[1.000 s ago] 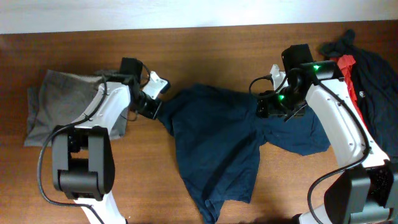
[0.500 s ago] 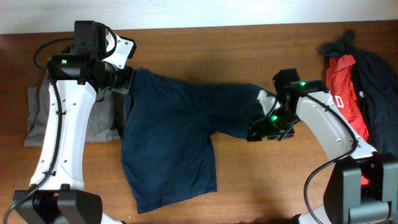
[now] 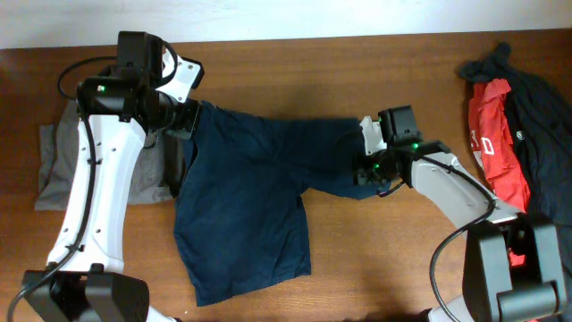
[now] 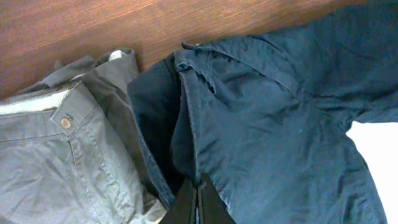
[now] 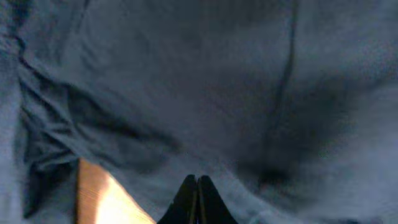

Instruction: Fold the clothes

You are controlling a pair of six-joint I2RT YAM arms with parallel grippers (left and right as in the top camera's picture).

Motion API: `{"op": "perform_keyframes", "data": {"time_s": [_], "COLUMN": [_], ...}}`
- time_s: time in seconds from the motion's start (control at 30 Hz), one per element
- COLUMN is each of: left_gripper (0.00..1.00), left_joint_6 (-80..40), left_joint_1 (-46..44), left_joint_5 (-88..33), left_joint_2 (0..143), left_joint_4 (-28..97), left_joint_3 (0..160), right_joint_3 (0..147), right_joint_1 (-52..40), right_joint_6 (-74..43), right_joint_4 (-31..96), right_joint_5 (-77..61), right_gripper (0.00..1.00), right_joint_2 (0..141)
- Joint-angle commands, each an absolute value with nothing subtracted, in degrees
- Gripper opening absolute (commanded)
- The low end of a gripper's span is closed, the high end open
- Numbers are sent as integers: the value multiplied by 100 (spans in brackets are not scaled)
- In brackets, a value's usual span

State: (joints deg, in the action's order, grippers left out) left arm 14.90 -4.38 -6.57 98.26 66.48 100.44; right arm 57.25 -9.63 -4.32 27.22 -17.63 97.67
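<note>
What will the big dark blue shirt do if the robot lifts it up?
Probably flop and sag: the dark blue cloth shirt lies wrinkled, bunching at the left end effector and right end effector. It is likely light, since two thin pinches hold it.

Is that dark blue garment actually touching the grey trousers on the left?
Touching. In the left wrist view the navy garment has its folded edge lying right against and over the grey trousers, with no gap between them.
</note>
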Motion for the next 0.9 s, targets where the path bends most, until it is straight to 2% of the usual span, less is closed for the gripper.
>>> {"op": "perform_keyframes", "data": {"time_s": [0.0,0.1,0.33,0.6,0.73,0.87], "left_gripper": [0,0,1,1,2,2], "left_joint_6": [1374,1372,1372,1369,1372,1369], "left_joint_1": [-451,-451,-451,-451,-451,-451], "left_joint_5": [-661,-661,-797,-1175,-1474,-1570], "left_joint_2": [9828,9828,9828,9828,9828,9828], "left_joint_4": [6646,6646,6608,6466,6386,6342], "left_joint_3": [10073,10073,10073,10073,10073,10073], "right_joint_3": [5531,5527,5743,7183,8287,9384], "right_joint_1": [-967,-910,-445,301,443,491], "right_joint_6": [-502,-537,-1815,-1678,-1485,-1149], "right_joint_4": [2366,1868,1111,355,701,2272], "right_joint_5": [-1728,-1682,-860,-1520,-2095,-2696], "right_gripper": [4,4,4,4,5,13], "right_joint_2": [10086,10512,11590,11931,11920,11867]}}
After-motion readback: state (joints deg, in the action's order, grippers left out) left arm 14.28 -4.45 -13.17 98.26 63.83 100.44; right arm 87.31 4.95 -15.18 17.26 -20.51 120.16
